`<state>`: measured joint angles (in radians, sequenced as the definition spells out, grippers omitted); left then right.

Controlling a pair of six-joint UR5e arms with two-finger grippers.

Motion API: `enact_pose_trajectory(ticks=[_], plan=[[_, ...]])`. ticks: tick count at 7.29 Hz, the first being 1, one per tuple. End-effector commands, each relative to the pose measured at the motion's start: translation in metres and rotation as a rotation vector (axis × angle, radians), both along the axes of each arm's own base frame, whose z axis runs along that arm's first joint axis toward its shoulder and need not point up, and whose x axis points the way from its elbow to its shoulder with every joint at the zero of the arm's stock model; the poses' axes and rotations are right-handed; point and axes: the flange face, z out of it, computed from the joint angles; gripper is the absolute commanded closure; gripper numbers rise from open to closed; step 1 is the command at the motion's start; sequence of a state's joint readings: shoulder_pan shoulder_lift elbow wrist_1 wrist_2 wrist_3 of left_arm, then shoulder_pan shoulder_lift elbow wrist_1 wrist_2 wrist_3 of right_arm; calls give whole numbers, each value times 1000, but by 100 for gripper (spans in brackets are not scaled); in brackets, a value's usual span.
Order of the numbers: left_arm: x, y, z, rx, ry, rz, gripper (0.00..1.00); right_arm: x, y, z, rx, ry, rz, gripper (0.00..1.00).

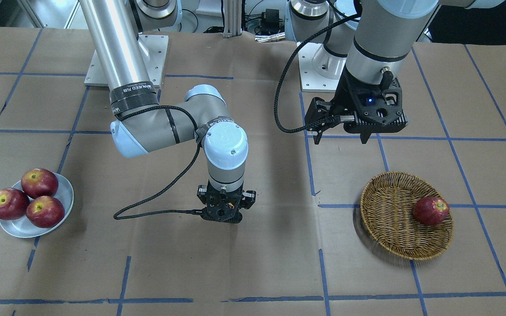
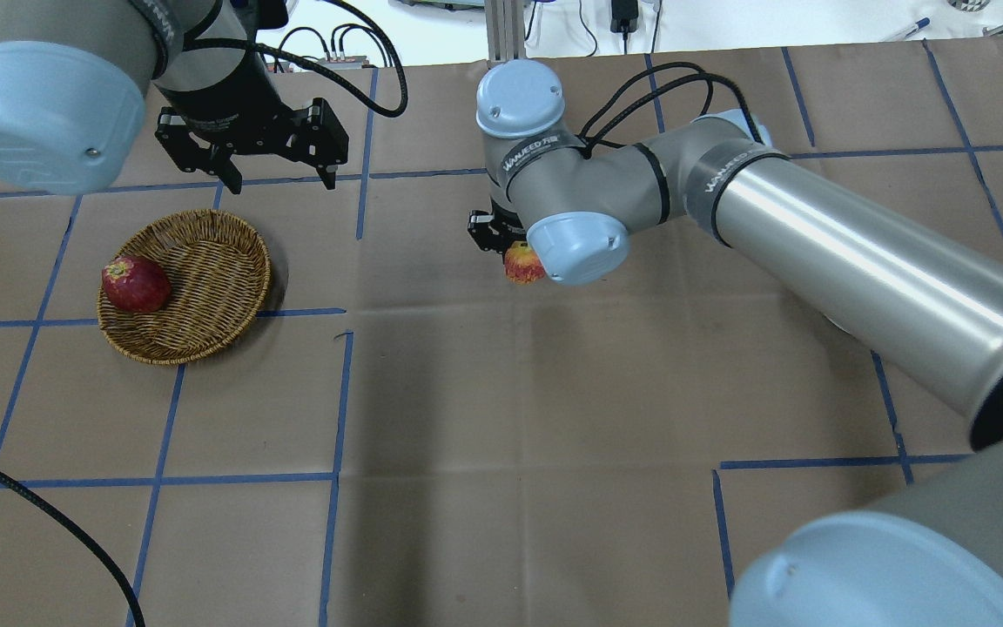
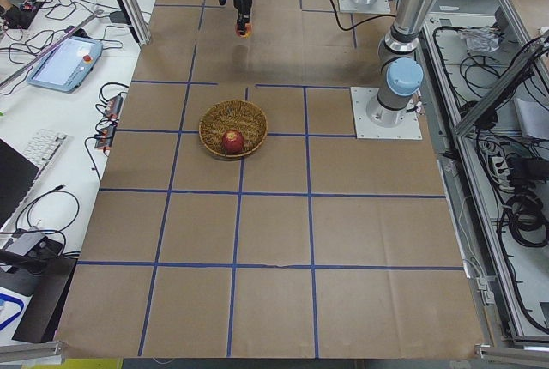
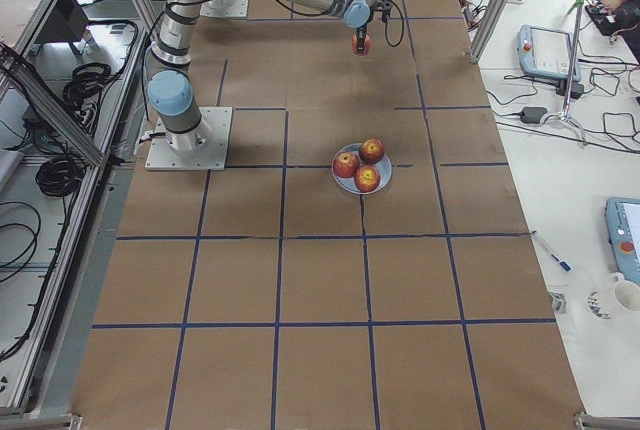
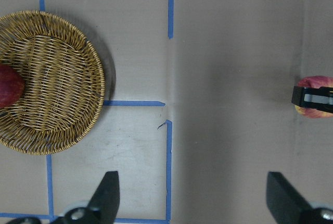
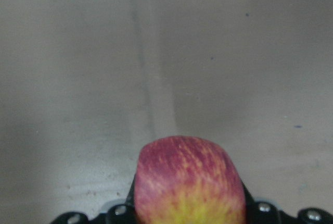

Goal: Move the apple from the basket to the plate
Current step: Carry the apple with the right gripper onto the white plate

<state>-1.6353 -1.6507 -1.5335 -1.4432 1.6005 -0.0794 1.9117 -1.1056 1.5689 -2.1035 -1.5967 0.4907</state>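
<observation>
My right gripper (image 1: 225,217) is shut on the pinkish-red, yellow-streaked apple (image 2: 522,264) and holds it over the middle of the table, between basket and plate. The apple fills the bottom of the right wrist view (image 6: 190,182) and is hidden under the wrist in the front view. The wicker basket (image 1: 389,224) lies on the left arm's side. The pale plate (image 1: 65,189) lies on the right arm's side. My left gripper (image 2: 279,185) is open and empty, raised just beyond the basket (image 2: 205,279).
One dark red apple (image 1: 431,211) lies in the basket. Three dark red apples (image 1: 39,183) crowd the plate. The right arm's black cable (image 1: 156,197) loops low beside the gripper. Blue tape lines cross the brown paper table cover.
</observation>
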Motion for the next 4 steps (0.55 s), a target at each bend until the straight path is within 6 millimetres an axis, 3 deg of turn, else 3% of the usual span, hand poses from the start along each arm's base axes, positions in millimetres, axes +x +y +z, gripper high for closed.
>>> enact_pose_trajectory(ticks=[1,2,3,4], plan=[[0,2,7,-15,1,-1,1,-100,2,84,25,15,-24,43],[-1,-2,-1,-1,8,-2,1,-164,-1,107,50,23,1,43],[-2,-7,-8,9,14,1,1,-222,-2,113,61,30,36,43],[-2,-4,-2,0,15,1,1,-273,-1,110,65,33,57,43]])
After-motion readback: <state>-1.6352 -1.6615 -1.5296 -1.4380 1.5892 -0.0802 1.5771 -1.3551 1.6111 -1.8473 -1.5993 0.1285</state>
